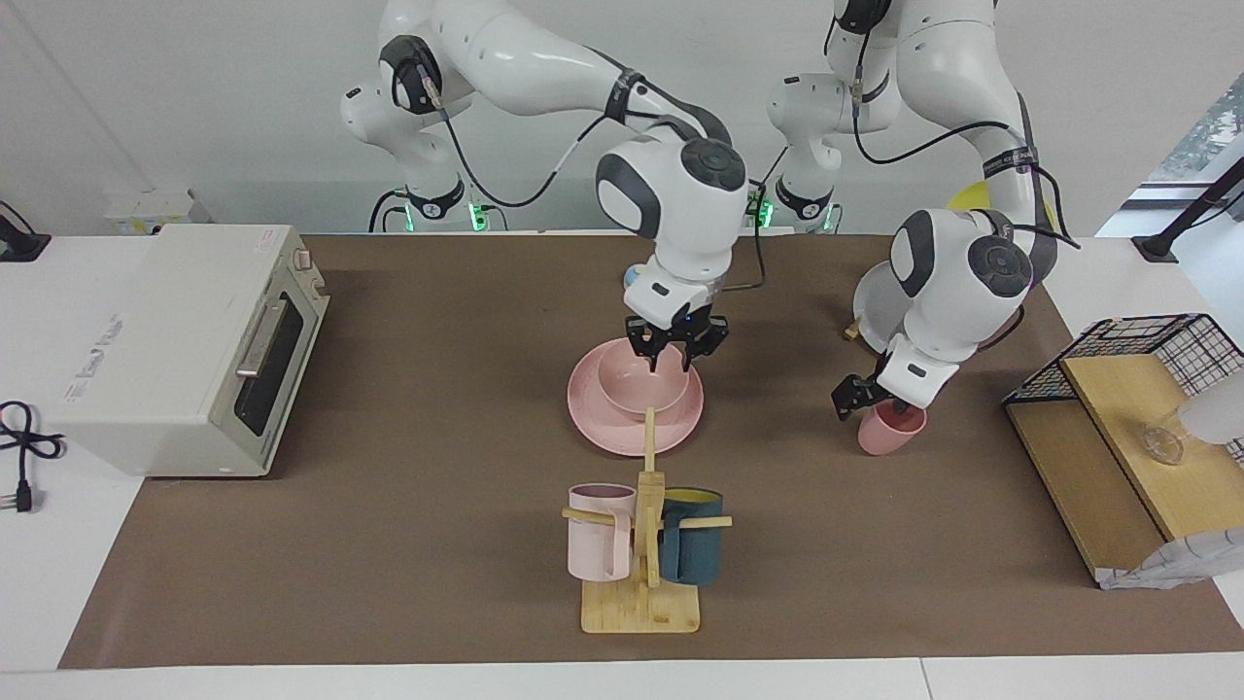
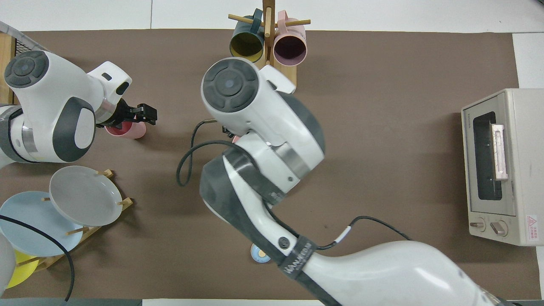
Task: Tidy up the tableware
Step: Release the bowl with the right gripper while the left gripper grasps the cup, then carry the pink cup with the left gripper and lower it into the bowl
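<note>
A brown mat (image 1: 389, 544) covers the white table (image 1: 58, 622). The right gripper (image 1: 674, 347), jaws spread, hangs over the pink bowl (image 1: 637, 384) on its plate (image 1: 603, 423). The left gripper (image 1: 865, 397) is open around the pink cup (image 1: 889, 433).

I count 2 grippers of mine: my right gripper (image 1: 671, 352) and my left gripper (image 1: 868, 400). There is 1 pink plate (image 1: 595, 418), and I use it as my landmark. On it sits 1 pink bowl (image 1: 632, 384). Beside it, toward my left arm's end of the table, stands 1 pink cup (image 1: 889, 429). Farther from me than the plate is 1 wooden mug stand (image 1: 641, 605) carrying 2 handled mugs, 1 pale pink mug (image 1: 599, 533) and 1 dark teal mug (image 1: 692, 550). Toward my right arm's end sits 1 toaster oven (image 1: 185, 345). Nearer to me, at my left arm's end, 1 rack holds 3 plates: 1 grey plate (image 2: 85, 195), 1 blue plate (image 2: 32, 225), 1 yellow plate (image 2: 19, 272).
</note>
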{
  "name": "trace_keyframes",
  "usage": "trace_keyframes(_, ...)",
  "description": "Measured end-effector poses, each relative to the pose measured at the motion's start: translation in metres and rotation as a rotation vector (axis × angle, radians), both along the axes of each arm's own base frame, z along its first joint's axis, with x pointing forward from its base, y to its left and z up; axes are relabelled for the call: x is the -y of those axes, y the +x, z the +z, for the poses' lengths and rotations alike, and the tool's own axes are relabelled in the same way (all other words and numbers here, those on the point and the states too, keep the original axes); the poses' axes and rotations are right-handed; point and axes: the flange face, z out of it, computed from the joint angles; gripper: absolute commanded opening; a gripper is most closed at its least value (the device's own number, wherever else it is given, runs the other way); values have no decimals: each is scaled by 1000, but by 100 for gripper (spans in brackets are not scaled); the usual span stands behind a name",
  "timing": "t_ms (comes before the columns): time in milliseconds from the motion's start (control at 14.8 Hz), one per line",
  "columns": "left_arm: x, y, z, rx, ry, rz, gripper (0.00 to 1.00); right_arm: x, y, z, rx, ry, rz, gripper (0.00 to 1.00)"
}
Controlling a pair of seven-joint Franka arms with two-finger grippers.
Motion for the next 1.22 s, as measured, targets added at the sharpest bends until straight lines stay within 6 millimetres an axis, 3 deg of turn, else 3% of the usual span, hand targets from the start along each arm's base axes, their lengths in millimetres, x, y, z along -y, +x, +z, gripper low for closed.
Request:
trace_keyframes(68,0,0,-3,3,2,-3,9,37,6,27,-9,2,9,100)
trace_keyframes(135,-1,1,-6,5,10,-14,0,77,10,50,-20,12,23,100)
trace_keyframes(270,-2,1,-8,6,29,-44,0,154,12,80,-41,13,63,100)
trace_keyframes(473,-3,2,-6,13,33,-68,0,239,-5,83,-87,-24,94,100)
trace_keyframes(676,-3,10,14,36,31,-73,0,283,-25,81,-114,-35,54,100)
trace_keyframes(811,-1,19,50,32,31,-69,0,297,-32,77,-128,-37,31,100)
trace_keyframes(946,4,22,101,-3,16,-17,0,316,-32,71,-122,-33,25,100)
trace_keyframes(1081,32,17,155,-20,-2,67,0,343,-33,63,-141,-31,25,100)
trace_keyframes(1216,87,5,192,-17,-12,141,0,369,-36,56,-161,-27,11,100)
